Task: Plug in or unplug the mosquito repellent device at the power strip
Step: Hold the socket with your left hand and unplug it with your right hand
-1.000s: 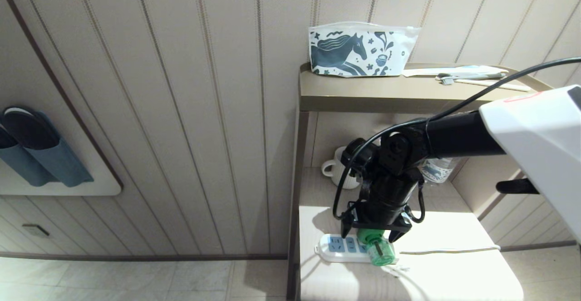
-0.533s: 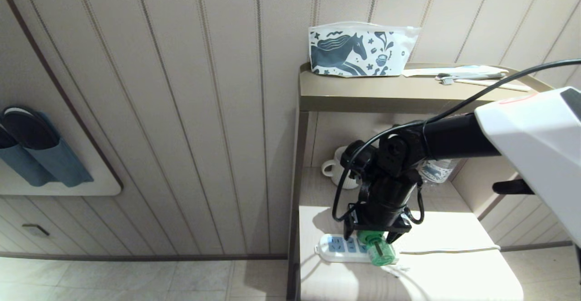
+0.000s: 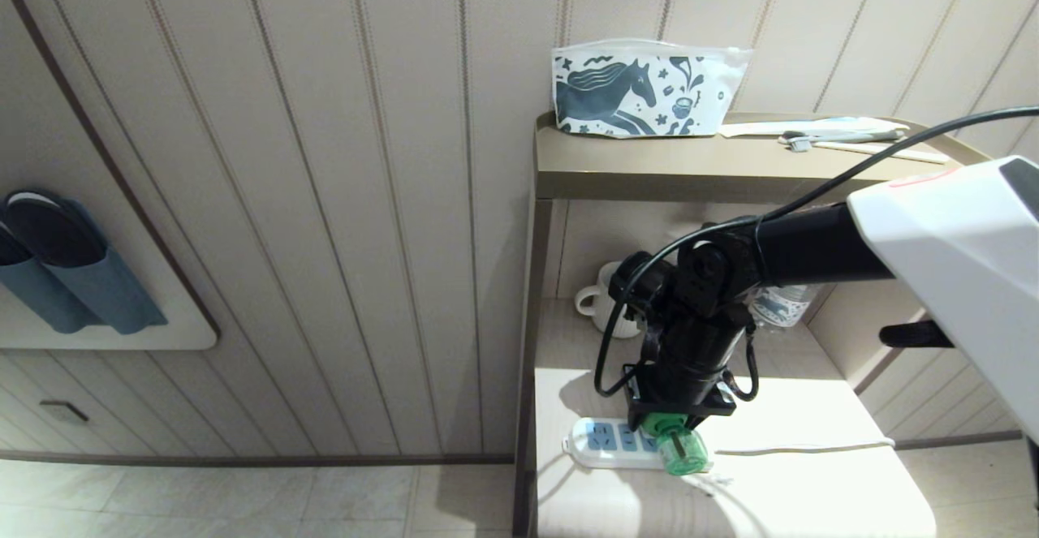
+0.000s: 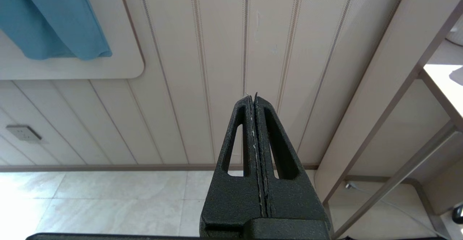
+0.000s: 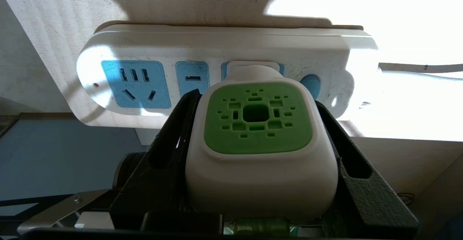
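Hotel-like room; slippers, toiletry pouch

A: How many strips? 
B: One strip, one device plugged in it. 
A: Sockets? 
B: Three blue faces, one covered. 
A: Anything else? 
B: One mug, one pouch, two blue pockets, two grippers.

I have the right gripper down over the repellent, which sits in the power strip on the lower shelf. Its fingers are in view, closed on the repellent. The strip's cord trails right. A mug stands behind, and a horse-print pouch on the top shelf.
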